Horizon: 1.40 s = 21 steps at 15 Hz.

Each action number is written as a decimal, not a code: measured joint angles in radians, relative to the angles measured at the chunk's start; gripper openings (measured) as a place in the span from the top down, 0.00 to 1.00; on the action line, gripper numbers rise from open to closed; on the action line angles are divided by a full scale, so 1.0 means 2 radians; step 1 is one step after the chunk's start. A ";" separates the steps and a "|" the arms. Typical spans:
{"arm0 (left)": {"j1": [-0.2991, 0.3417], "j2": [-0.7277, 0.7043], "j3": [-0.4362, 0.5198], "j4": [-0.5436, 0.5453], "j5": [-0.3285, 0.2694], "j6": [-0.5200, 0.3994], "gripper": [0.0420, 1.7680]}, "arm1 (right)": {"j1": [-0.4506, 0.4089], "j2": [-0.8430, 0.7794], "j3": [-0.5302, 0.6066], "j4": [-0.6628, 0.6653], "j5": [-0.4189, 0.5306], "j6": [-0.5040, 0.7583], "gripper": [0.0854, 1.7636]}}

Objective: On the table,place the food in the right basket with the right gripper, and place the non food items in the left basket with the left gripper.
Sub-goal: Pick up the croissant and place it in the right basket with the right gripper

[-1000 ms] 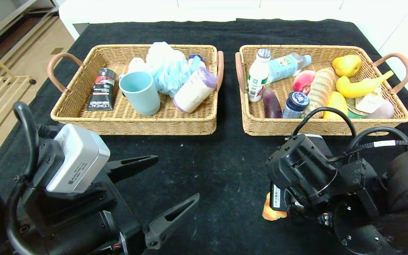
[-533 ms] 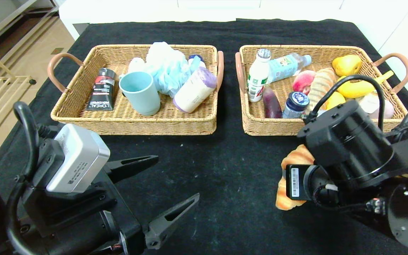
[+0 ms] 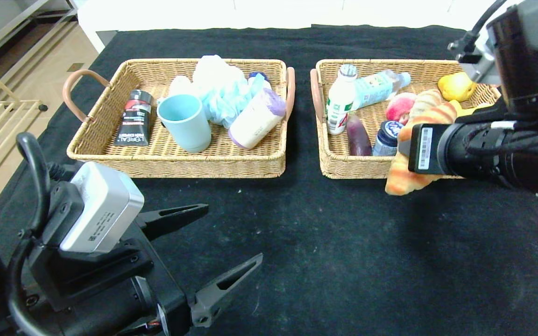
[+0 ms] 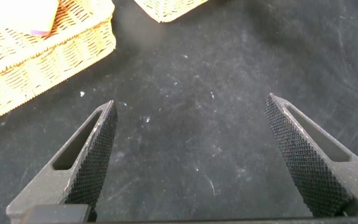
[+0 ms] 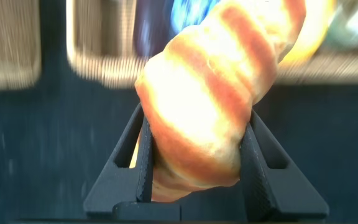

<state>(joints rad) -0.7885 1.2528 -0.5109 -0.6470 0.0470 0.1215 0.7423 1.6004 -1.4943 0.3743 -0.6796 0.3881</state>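
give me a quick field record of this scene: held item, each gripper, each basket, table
held item: croissant, clamped between the fingers
right gripper: shut on the croissant, raised at the near edge of the right basket
left gripper: open, holding nothing, low over the table near the robot
right basket: milk bottle, water bottle, eggplant, peach, pear
left basket: cup, bath sponge, black tube, purple-capped bottle

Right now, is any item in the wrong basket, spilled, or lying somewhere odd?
Nothing stands out. The left basket holds non-food, the right basket food and drinks. The croissant is clamped in the right gripper at that basket's front edge.
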 joint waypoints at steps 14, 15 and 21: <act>-0.001 -0.006 -0.001 0.000 -0.001 -0.001 0.03 | -0.086 0.095 -0.049 -0.289 0.004 -0.162 0.55; -0.001 -0.006 -0.001 0.000 -0.001 -0.001 0.03 | -0.088 0.102 -0.049 -0.300 0.004 -0.164 0.55; -0.001 -0.006 -0.001 0.000 -0.001 -0.001 0.03 | -0.096 0.127 -0.048 -0.350 0.004 -0.172 0.54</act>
<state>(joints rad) -0.7902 1.2415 -0.5123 -0.6464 0.0451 0.1202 0.5513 1.8540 -1.5900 -0.3255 -0.6715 0.0436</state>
